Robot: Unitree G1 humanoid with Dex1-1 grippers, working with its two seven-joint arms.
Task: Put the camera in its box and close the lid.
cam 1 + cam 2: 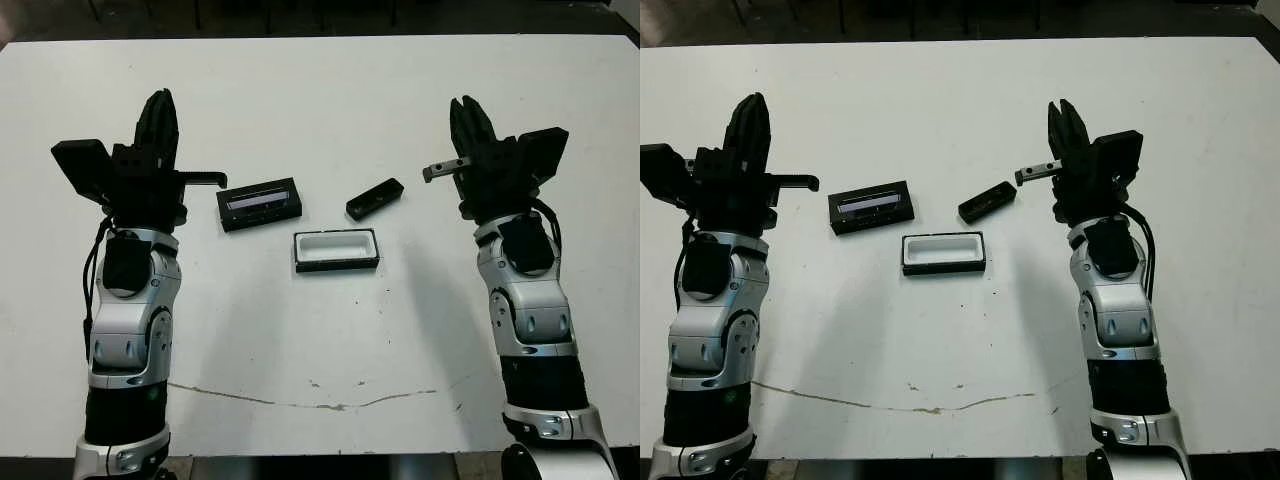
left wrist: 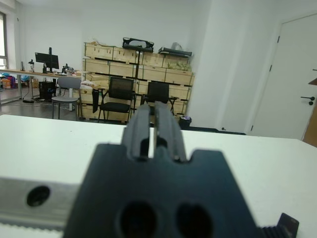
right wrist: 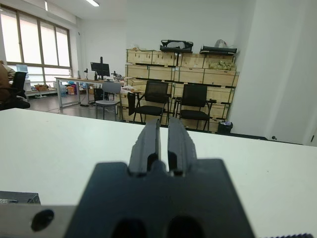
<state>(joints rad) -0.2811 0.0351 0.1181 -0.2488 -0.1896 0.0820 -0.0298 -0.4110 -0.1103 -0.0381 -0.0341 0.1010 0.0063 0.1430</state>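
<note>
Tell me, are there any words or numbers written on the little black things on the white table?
None can be read.
Flat black lid with the glossy strip: no text shows.
Slim black bar camera: no legible marks.
White-lined black box: blank.
Wooden crates in the wrist views: too far and blurred to tell.

Bare table (image 1: 330,100) surrounds lid (image 1: 260,203), box (image 1: 336,250) and camera (image 1: 375,198), all set apart.

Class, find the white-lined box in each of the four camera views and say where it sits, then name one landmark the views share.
Left eye view: the box lies at table centre, between the arms.
Right eye view: the box lies left of picture centre.
Left wrist view: not in it.
Right wrist view: not in it.
Shared landmark: the lid, just beyond the box toward the left arm in both eye views.
</note>
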